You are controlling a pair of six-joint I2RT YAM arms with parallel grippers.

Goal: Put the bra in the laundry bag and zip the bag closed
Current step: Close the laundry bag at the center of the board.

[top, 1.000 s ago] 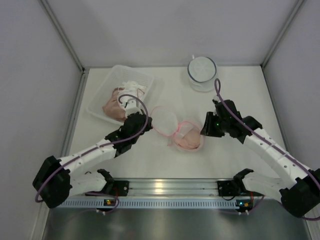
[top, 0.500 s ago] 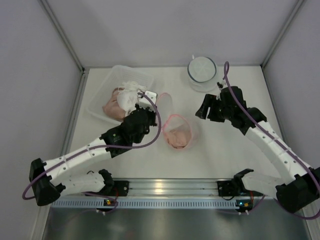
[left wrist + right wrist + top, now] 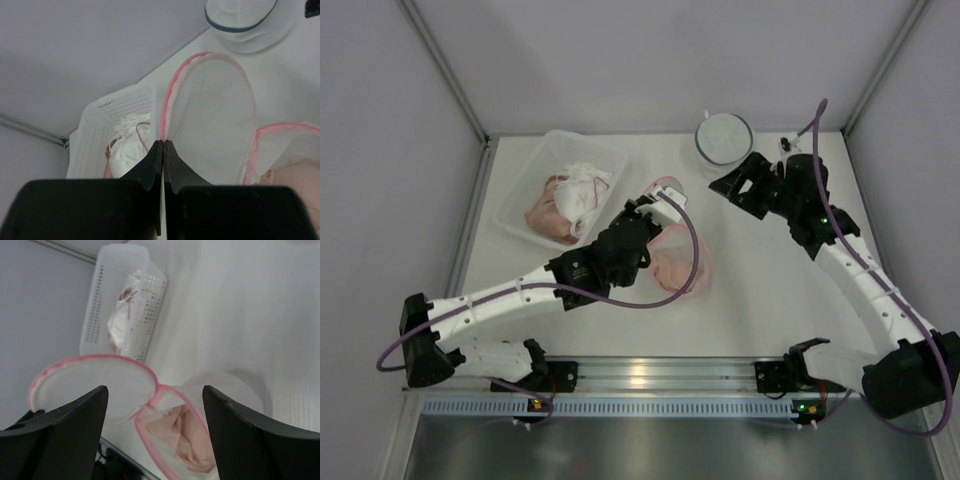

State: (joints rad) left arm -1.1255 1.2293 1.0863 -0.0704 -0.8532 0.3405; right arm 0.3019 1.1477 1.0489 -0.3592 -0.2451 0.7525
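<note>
The laundry bag is white mesh with pink trim and lies open mid-table with the peach bra inside it. Its round lid stands raised. My left gripper is shut on the lid's pink rim. The left wrist view shows the left gripper pinching the rim below the lid, with the bag at the right. My right gripper is open and empty, behind and right of the bag. In the right wrist view the right gripper looks down on the lid and the bra.
A clear perforated basket with pale garments stands at the back left, and it also shows in the left wrist view and the right wrist view. A round white mesh bag with a dark rim sits at the back, close to my right gripper.
My left gripper has swung right and lifted the lid by its rim. My right gripper has drawn back from the bag toward the back of the table. The bag has shifted slightly left.
</note>
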